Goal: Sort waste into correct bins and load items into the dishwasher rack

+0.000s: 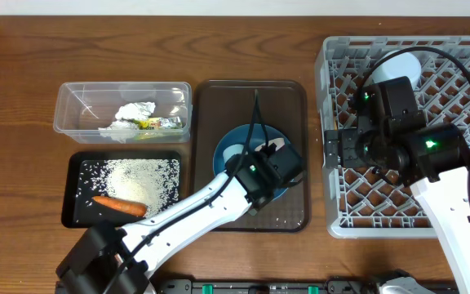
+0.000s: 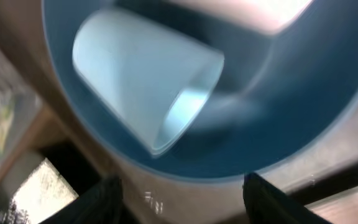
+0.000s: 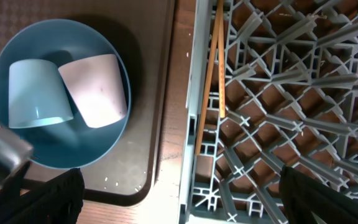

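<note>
Two cups lie on their sides on the round blue plate (image 3: 61,149), touching each other. In the right wrist view the light-blue cup (image 3: 36,93) is on the left and the pink cup (image 3: 95,87) is beside it. The plate sits on the brown serving tray (image 1: 219,106) in the middle of the counter (image 1: 137,49). The left gripper (image 2: 182,199) hangs just over the plate's near edge, its fingers (image 2: 107,196) standing apart with nothing between them. The light-blue cup lies close ahead of them, its open mouth turned toward them, untouched. A few white specks, probably rice grains, dot the serving tray near the plate.

The right gripper (image 3: 185,199) hovers over the left edge of the grey dishwasher rack (image 1: 330,73), its fingers spread fully wide and empty. Below it the wooden chopsticks (image 3: 210,81) lie together in the rack along its left wall, among the pegs. A pale bowl (image 1: 402,64) sits in the rack's far part, partly hidden by the right arm.

Left of the serving tray, the clear plastic tub (image 1: 76,102) holds the crumpled white napkin (image 1: 133,113) and the yellow-green wrapper (image 1: 155,123) just beside it. In front of the tub, the shallow black tray (image 1: 76,184) holds a spread of white rice (image 1: 145,175) and the orange carrot (image 1: 121,205), which lies toward the tray's near edge, touching the rice
</note>
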### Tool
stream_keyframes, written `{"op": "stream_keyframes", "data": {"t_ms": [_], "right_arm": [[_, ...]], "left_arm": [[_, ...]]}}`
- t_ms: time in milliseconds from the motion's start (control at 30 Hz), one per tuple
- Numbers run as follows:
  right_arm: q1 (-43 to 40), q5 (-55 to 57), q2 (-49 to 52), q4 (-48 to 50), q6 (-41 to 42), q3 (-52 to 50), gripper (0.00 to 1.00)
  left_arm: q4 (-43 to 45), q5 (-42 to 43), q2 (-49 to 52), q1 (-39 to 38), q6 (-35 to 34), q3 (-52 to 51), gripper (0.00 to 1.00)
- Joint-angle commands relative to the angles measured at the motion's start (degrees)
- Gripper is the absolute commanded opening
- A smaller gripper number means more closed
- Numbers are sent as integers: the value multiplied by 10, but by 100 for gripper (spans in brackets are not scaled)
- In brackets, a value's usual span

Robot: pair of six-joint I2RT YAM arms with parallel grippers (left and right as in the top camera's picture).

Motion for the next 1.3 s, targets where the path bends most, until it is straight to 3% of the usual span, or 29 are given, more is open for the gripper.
{"op": "stream_keyframes", "data": {"t_ms": [0, 167, 567, 633, 767, 1267], "right_arm": [[-2, 1, 1, 0, 6, 2, 99], [-2, 1, 1, 0, 6, 2, 99], [-2, 1, 1, 0, 6, 2, 99], [-2, 1, 1, 0, 6, 2, 99], [-2, 1, 1, 0, 6, 2, 99], [-2, 1, 1, 0, 6, 2, 99]], "left_arm": [[39, -37, -3, 7, 20, -35, 64], [99, -70, -2, 27, 20, -70, 64], [157, -41, -2, 76, 19, -70, 57], [161, -42, -2, 76, 20, -70, 52], [165, -42, -2, 76, 19, -70, 34], [177, -46, -2, 76, 20, -70, 27]]}}
